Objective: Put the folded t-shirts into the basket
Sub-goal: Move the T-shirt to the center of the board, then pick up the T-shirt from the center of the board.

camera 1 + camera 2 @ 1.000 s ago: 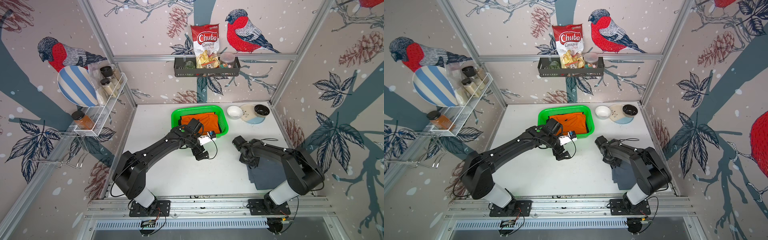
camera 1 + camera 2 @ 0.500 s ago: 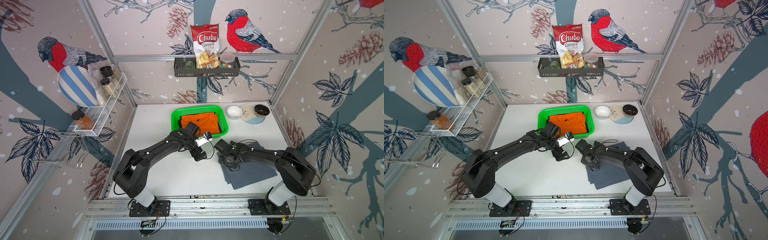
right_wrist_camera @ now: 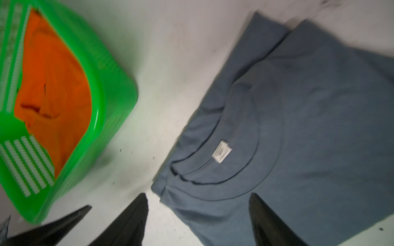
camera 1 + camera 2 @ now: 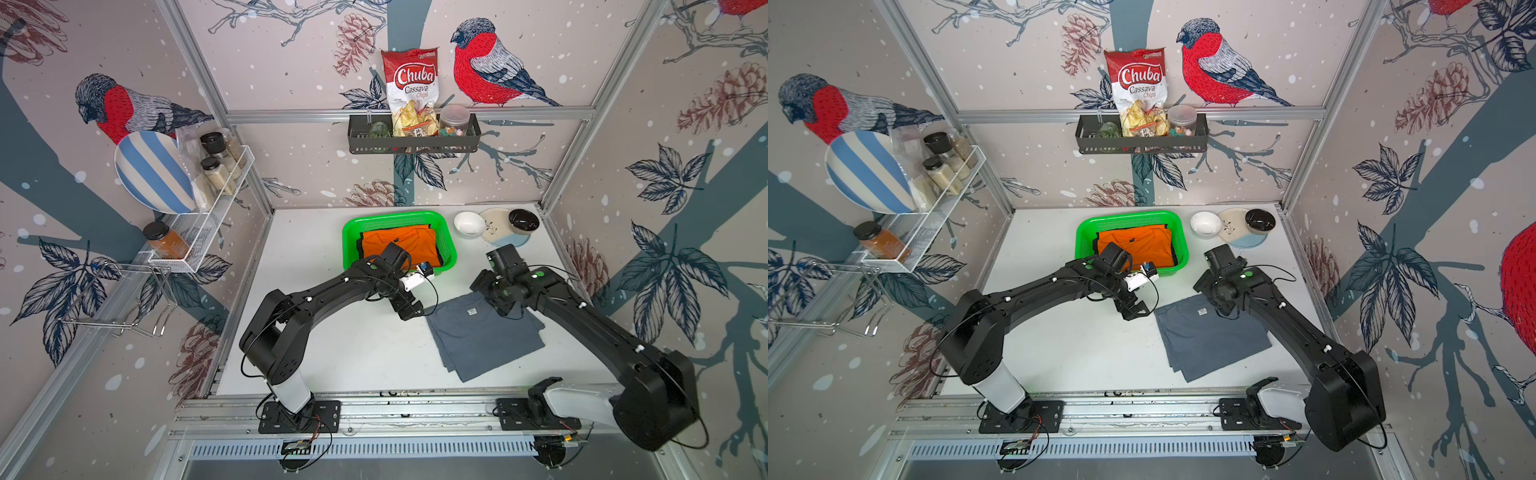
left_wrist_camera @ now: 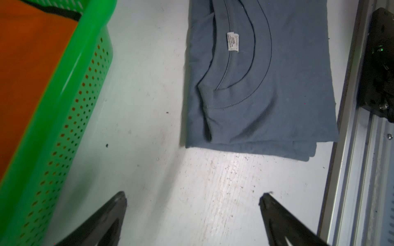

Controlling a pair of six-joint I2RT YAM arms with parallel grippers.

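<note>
White worktop [image 4: 332, 353] lies bare and roomy on the side of the left pincer [image 4: 412, 312] turned away from the grey shirt. A narrower bare strip runs between the right pincer [image 3: 199, 198] and the basket. Slate grey-blue folded t-shirt [image 4: 486, 336] lies flat on the worktop, outside the basket. One corner is just beside the left pincer and its collar end is under the right pincer. Its layered edges fan slightly at one side and the collar seams curve. Bright green basket [image 4: 347, 249] with perforated walls stands just beyond the left pincer, apart from the grey shirt. Orange t-shirt [image 4: 399, 245] lies inside it, a black cloth edge [image 5: 61, 13] showing beneath. Chips bag [image 4: 409, 89] reading "Chuba Cassava Chips" stands in the wall shelf [image 4: 413, 143], well beyond both pincers. Left pincer's jaws are spread wide over bare worktop, holding nothing. Right pincer's jaws are spread too, one just off the shirt's edge, the other over the cloth, gripping nothing. Small white label [image 5: 232, 41] sits at the collar, its print too small to read
</note>
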